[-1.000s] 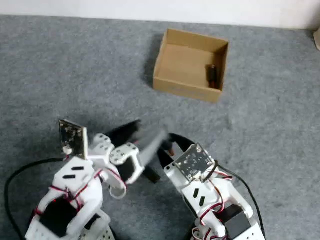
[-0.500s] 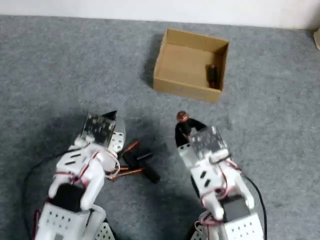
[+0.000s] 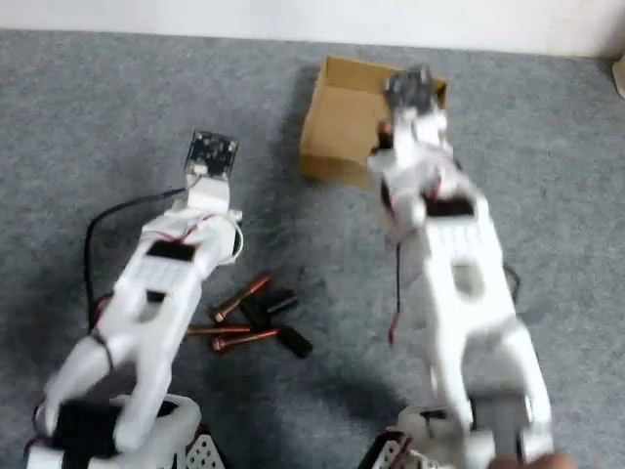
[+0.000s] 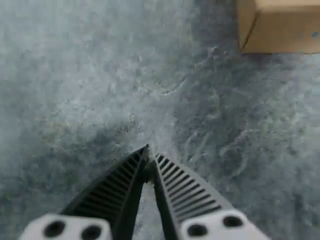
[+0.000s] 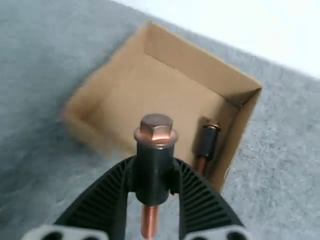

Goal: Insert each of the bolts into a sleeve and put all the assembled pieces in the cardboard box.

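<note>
We see the right claw (image 5: 153, 175) clamped on a black cylindrical sleeve (image 5: 151, 167). A copper-coloured hex-head bolt (image 5: 155, 129) stands through it, head up, with its threaded end poking out below. The piece is held upright at the open brown cardboard box (image 5: 125, 95), and in the high view the right arm's end lies over the box's far right part. Inside the box a second sleeved bolt (image 5: 205, 145) lies along one side wall.

The left claw (image 4: 150, 162) holds nothing. Its ribbed black fingers (image 4: 182, 187) all but meet at the tips, leaving only a narrow slit lower down. It hangs above the grey carpeted table (image 4: 100, 75), with a corner of the box farther off.

In the high view, loose copper bolts (image 3: 241, 298) and loose black sleeves (image 3: 266, 307) lie in a small cluster on the table beside the left arm, well apart from the box.
</note>
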`<state>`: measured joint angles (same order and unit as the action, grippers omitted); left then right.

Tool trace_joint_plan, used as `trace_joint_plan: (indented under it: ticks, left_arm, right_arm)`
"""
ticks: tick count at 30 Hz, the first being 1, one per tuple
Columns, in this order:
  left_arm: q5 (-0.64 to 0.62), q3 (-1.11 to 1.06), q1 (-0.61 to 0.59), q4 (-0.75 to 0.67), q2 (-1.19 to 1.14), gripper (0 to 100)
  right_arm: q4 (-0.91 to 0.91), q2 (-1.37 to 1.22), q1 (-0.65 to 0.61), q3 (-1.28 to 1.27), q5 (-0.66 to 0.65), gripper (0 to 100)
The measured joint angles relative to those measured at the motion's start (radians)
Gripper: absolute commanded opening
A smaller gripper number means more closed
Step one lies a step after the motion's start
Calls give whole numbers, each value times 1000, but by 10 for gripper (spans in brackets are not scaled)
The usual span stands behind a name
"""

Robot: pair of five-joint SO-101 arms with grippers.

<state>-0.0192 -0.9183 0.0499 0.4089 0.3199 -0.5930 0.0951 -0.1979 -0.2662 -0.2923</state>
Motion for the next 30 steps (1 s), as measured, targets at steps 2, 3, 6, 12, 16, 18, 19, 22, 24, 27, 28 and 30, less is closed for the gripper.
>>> trace_joint_plan:
  ticks: [2, 3, 6, 12, 16, 18, 19, 22, 24, 27, 28, 30]
  left_arm:
    - [-5, 38, -2, 0, -68, 7]
    - [-6, 46, -2, 0, -78, 7]
    - [-6, 58, -3, 0, -80, 7]
    - [-6, 60, -3, -2, -80, 7]
    - [-6, 60, -3, -2, -80, 7]
    - [-6, 60, -3, -2, -80, 7]
    - [-6, 60, -3, -2, -80, 7]
    - [-6, 60, -3, -2, -80, 7]
    - [-6, 60, -3, -2, -80, 7]
    - [-6, 60, -3, -2, -86, 7]
    - [-6, 60, -3, -2, -86, 7]
    - [-6, 60, -3, -2, -86, 7]
  right_arm:
    - [-83, -206, 21, 219, 0, 5]
    - [-129, -307, 28, 336, -2, 5]
    - [-262, -594, 38, 686, -2, 5]
    - [-489, -1065, 35, 1358, -2, 5]
    - [-609, -1287, 34, 1718, -3, 10]
    - [-651, -1353, 34, 1835, -3, 28]
    - [-669, -1367, 34, 1863, -3, 60]
    - [-724, -1386, 34, 1893, -3, 238]
    - [-761, -1382, 34, 1901, -3, 358]
    - [-802, -1381, 34, 1921, -3, 437]
    - [-818, -1381, 34, 1921, -3, 433]
    - [-858, -1381, 34, 1921, -2, 426]
